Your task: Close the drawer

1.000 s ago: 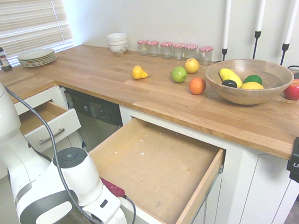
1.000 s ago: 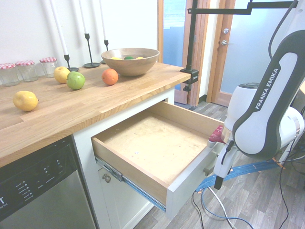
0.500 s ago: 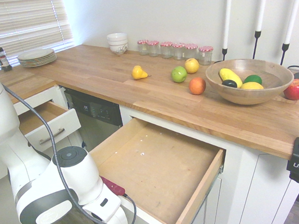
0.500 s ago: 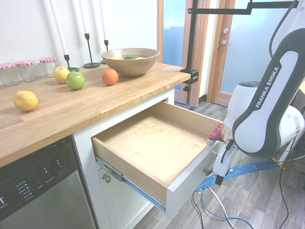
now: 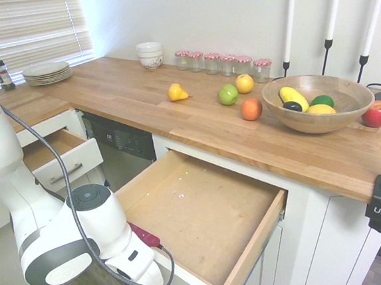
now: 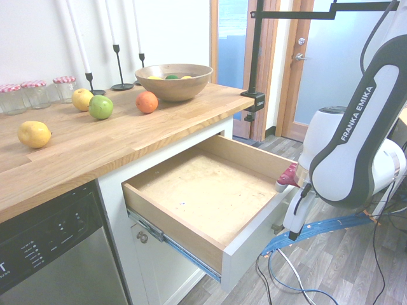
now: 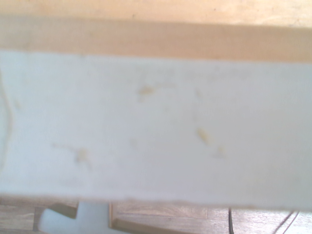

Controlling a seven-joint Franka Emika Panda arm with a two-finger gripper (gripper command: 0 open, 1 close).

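The drawer [image 5: 203, 211] is pulled far out from under the wooden countertop, showing its brown board bottom [image 6: 203, 190] and light wood sides. It holds nothing. My gripper [image 6: 285, 185] is pressed close against the outer side of the drawer's white front panel [image 6: 254, 238], and a red part of the hand shows just above the panel's rim. The arm's white body and the panel hide the fingers. In the wrist view the white front panel [image 7: 156, 126] fills almost the whole picture, blurred. The handle is partly seen in the second exterior view.
A narrower drawer [image 5: 61, 157] stands open at the left, past the dishwasher [image 5: 121, 145]. On the countertop [image 5: 139, 93] are loose fruit, a wooden fruit bowl [image 5: 317, 101], jars, plates, stacked bowls and candle holders. Wood floor lies in front of the cabinets.
The arm's wrist has edged slightly along the drawer's front panel. The drawer stands out as far as before.
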